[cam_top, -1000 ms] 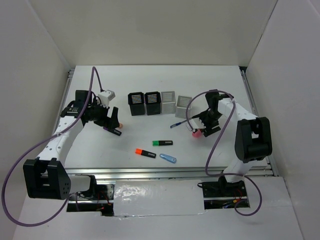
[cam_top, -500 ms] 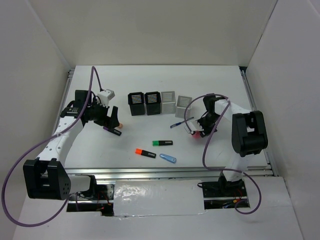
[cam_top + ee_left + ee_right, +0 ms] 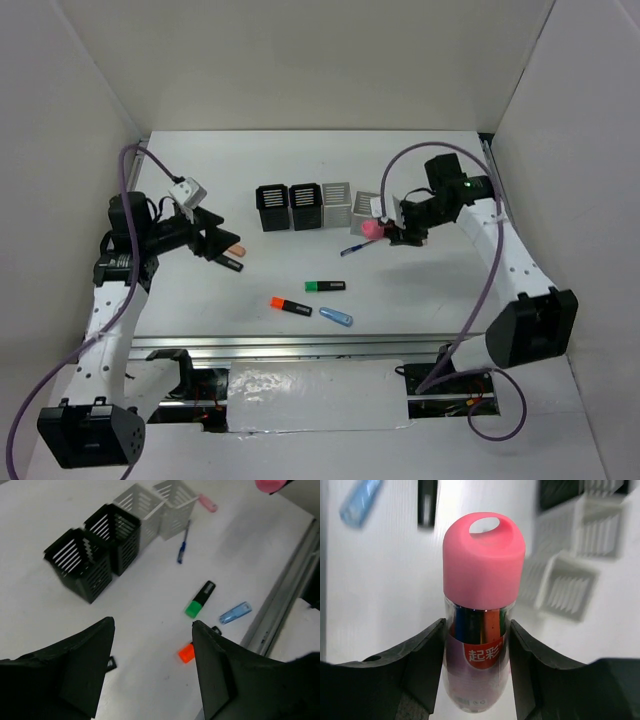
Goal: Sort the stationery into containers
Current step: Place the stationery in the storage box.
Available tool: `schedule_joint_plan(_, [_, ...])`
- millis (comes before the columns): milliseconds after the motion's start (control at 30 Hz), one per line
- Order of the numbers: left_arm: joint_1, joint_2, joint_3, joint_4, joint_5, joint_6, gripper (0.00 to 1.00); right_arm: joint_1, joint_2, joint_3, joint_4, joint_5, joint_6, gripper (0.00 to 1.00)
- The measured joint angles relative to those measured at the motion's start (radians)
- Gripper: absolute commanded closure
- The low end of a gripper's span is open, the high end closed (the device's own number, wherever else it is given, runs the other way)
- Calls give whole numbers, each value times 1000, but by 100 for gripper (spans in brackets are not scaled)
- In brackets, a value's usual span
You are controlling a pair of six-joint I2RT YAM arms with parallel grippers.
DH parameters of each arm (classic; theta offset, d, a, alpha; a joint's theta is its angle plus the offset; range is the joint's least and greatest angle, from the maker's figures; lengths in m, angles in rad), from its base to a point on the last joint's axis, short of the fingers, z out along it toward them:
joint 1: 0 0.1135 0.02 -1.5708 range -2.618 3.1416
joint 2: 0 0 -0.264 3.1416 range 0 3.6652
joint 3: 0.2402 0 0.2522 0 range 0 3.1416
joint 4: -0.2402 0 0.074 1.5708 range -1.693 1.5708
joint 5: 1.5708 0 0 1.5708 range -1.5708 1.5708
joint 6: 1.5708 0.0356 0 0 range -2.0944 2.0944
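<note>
Since a second ago we are swinging the right pincer (image 3: 388, 231) up and left, away from the near table (image 3: 300, 160) and toward the cups, and we are also rearing our left arm back to the left. The right pincer is clenching the tube (image 3: 372, 229). In the right wrist view both fingers (image 3: 422, 655) are pressing on its clear barrel, and its pink cap is sticking out past the tips. We are holding the tube above the table, just beside the near corner of the right grey cup (image 3: 368, 207). The blue pen (image 3: 356, 248) is lying just in front of it. In the left wrist view a pink marker (image 3: 207, 502) is lying just beside that same cup. Leftward, the row is continuing with the left grey cup (image 3: 336, 203) and then the two black cups (image 3: 287, 206).

Our left pincer (image 3: 220, 240) is standing released, its fingers wide apart and gripping nothing. The peach marker (image 3: 236, 247) and the dark marker (image 3: 229, 264) are lying just beside its tips. Farther out, near the table's middle, the green highlighter (image 3: 325, 286), the orange one (image 3: 291, 306) and the light blue one (image 3: 336, 317) are lying apart from one another.
</note>
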Motion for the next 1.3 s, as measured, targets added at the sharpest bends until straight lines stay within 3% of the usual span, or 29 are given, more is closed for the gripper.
schedule_joint_plan(100, [-26, 32, 43, 27, 143, -1, 30, 68, -68, 103, -13, -134, 154, 100])
schedule_joint_plan(233, [-122, 118, 155, 31, 248, 12, 33, 180, -105, 123, -29, -275, 327, 100])
schedule_joint_plan(433, [-286, 201, 383, -25, 370, 106, 44, 286, -94, 124, -24, -375, 520, 100])
schedule_joint_plan(533, [-360, 208, 422, -85, 392, 187, 49, 294, -84, 146, -27, -413, 584, 100])
schedule_joint_plan(867, [-538, 224, 469, -308, 371, 443, 60, 379, -22, 226, -50, -473, 632, 100])
schedule_joint_plan(1300, [-572, 228, 494, -354, 322, 501, 59, 448, -29, 214, -44, -459, 643, 100])
